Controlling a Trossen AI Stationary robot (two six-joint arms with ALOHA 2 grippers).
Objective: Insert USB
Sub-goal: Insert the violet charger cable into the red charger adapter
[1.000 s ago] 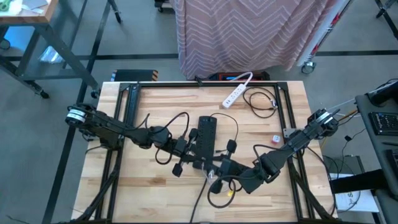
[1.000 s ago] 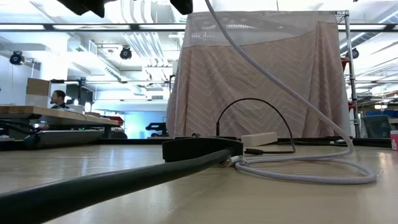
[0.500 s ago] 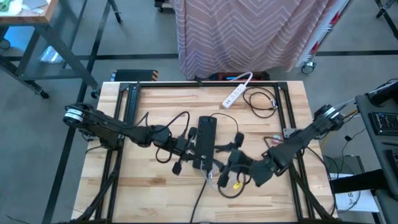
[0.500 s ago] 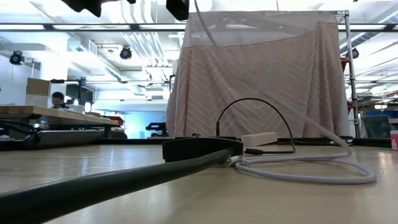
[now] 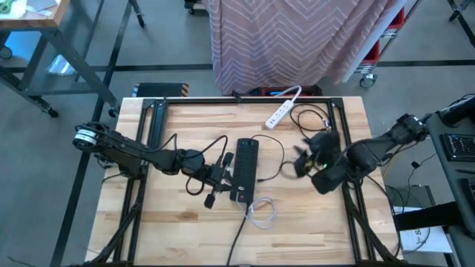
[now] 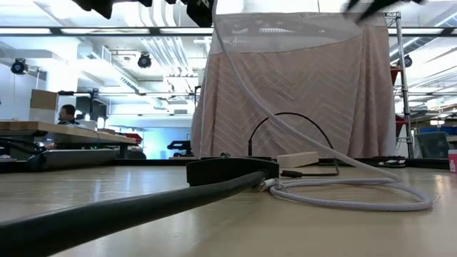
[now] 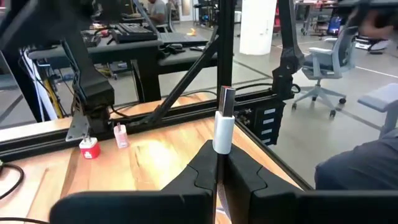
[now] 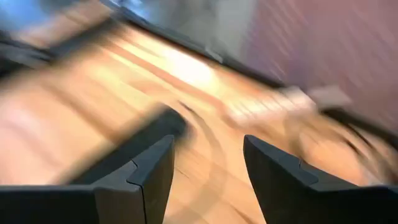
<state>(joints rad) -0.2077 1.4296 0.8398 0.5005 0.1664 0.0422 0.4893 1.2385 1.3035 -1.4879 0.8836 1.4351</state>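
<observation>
My left gripper [image 5: 224, 165] hovers just left of the black power strip [image 5: 245, 170], shut on a white USB plug [image 7: 222, 127] with a metal tip. The plug's white braided cable [image 6: 214, 64] drops to a coil [image 5: 260, 211] lying on the table near the strip's near end. My right gripper [image 5: 303, 159] is off to the strip's right, above the table; its wrist view is blurred, but its fingers [image 8: 149, 174] stand open with nothing between them. In the low view the strip [image 6: 232, 170] lies flat on the wood. My left gripper pinches the white body of the plug at its cable end [image 7: 219, 150] between its two fingers. The fingers come about level from the table's left, and the plug stands upright across them. Its metal tip [image 7: 227, 96] sticks up free above the fingertips. The plug is lifted clear, with the cable hanging slack below.
A white power strip [image 5: 280, 111] and a looped black cable [image 5: 312, 119] lie at the far edge. The black strip's thick cord [image 6: 107, 214] runs toward the near edge. Two small red and pink items [image 7: 90, 148] sit near the right edge. Black frame rails border the table.
My right gripper has left the white cable coil near the strip's near end and swung quickly toward the table's right and far edges. The coil stays on the table, and the cable's rising part now hangs more steeply from my left gripper.
</observation>
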